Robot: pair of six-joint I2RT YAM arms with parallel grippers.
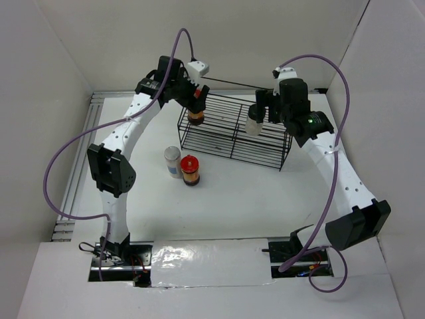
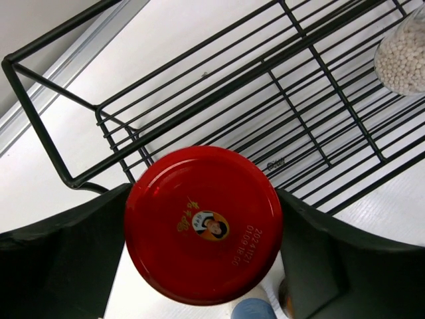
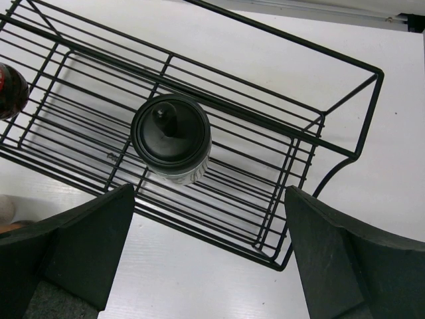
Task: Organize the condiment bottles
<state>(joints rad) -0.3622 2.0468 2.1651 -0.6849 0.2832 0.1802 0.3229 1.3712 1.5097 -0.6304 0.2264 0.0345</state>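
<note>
A red-capped jar (image 1: 194, 117) with brown contents stands at the left end of the black wire rack (image 1: 234, 141). My left gripper's open fingers are around its upper part. In the left wrist view the red cap (image 2: 202, 226) fills the space between the two fingers and hides any gap. A whitish jar with a black cap (image 3: 171, 136) stands on the rack further right. My right gripper (image 3: 209, 259) hangs open just in front of it, holding nothing. A pale-capped jar (image 1: 172, 161) and a second red-capped jar (image 1: 190, 170) stand together on the table in front of the rack.
The rack (image 3: 312, 153) has two wire shelves and sits at the back centre of the white table. White walls close in the left, back and right sides. A metal rail (image 1: 78, 166) runs along the table's left edge.
</note>
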